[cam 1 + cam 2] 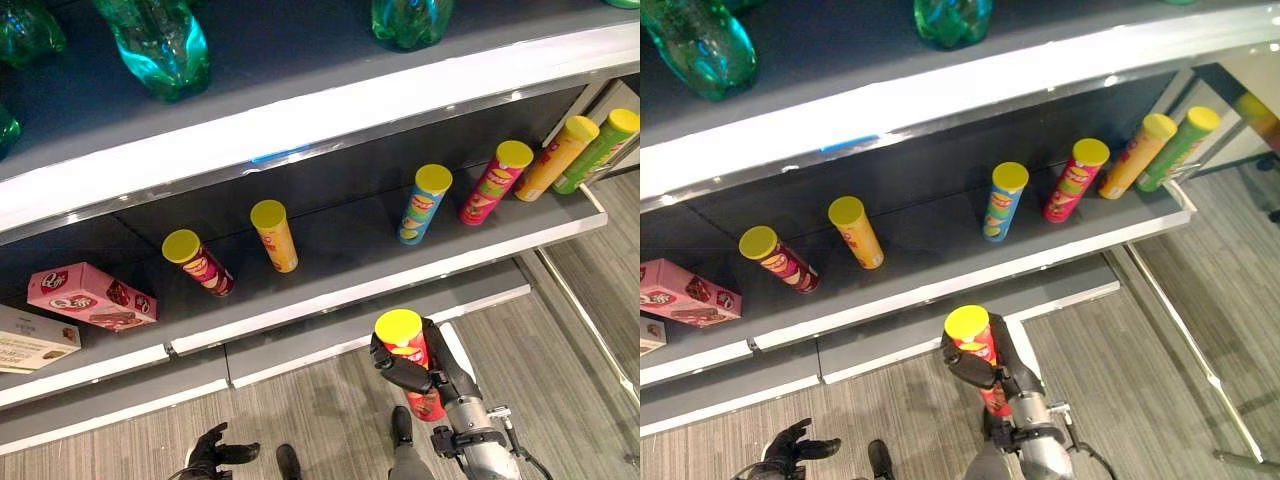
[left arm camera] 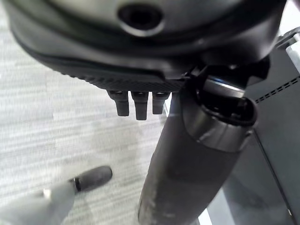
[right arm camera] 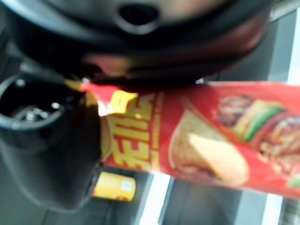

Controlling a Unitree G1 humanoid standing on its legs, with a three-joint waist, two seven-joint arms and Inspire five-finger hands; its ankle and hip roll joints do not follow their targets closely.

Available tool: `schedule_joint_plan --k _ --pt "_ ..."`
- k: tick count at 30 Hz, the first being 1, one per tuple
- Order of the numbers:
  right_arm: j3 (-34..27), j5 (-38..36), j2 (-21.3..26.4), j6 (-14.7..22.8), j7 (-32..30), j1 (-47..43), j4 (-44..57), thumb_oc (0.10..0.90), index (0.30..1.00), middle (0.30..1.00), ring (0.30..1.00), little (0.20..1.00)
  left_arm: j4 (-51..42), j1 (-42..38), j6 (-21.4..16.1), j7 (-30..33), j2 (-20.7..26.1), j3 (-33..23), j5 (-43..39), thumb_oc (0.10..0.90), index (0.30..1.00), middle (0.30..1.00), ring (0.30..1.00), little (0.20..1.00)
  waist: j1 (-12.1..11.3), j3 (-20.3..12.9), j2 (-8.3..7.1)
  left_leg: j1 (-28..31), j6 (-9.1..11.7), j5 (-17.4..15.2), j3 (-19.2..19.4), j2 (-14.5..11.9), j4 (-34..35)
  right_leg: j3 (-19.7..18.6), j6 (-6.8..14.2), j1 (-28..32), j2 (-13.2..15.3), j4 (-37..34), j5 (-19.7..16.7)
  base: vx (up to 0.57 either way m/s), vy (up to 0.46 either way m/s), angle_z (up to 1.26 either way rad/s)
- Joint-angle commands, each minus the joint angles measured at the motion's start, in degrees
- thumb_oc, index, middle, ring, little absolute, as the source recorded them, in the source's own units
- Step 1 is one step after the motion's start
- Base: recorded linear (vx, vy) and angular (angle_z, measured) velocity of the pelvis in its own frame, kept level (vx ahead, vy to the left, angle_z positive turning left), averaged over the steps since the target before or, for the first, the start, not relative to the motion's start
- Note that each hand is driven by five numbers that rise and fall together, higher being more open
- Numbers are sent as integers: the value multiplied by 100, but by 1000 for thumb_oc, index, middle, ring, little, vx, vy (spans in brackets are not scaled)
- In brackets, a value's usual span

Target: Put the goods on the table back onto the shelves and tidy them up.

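**Red can held just short of the shelf edge**

The lower shelf [image 1: 330, 262] has a wide bare stretch between the yellow can [image 1: 274, 234] and the blue can [image 1: 426, 203]. In front of its white lip, the right hand [image 1: 420, 372] is wrapped around an upright red can [image 1: 407, 352]. The left hand [image 1: 215, 452] hangs low over the floor, fingers loosely spread.

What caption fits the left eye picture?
Right hand holds a red can upright below the shelf of standing cans.
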State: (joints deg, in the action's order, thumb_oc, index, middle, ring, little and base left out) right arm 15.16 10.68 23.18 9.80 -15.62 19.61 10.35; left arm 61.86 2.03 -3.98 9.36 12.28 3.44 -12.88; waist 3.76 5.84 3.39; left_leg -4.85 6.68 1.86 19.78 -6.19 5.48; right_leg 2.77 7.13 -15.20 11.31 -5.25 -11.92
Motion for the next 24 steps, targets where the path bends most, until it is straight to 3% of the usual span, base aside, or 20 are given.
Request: schedule_joint_plan --k 1,18,24 --pt "-467 -47 -69 551 -362 -304 557 400 300 300 300 300 52 197 -137 17 -67 -15 86 800 900 900 900 900 -93 -125 37 -154 -32 -182 -159 -159 -48 -40 300 157 -268 25 597 -18 27 -8" --pt "-183 79 -320 213 -886 -1673 -803 400 300 300 300 300 183 287 -95 101 -158 25 -321 800 900 900 900 900 -549 -263 -119 -162 -53 -172 -488 -95 -48 357 352 388 -117 25 636 29 4 11" --pt "-205 -114 -533 181 -1382 -2729 -1511 400 300 300 300 300 244 189 -69 153 -138 215 -350 800 900 900 900 900 -736 -256 -162 -165 -143 -241 -567 14 -48 388 403 423 -39 25 565 63 33 6"
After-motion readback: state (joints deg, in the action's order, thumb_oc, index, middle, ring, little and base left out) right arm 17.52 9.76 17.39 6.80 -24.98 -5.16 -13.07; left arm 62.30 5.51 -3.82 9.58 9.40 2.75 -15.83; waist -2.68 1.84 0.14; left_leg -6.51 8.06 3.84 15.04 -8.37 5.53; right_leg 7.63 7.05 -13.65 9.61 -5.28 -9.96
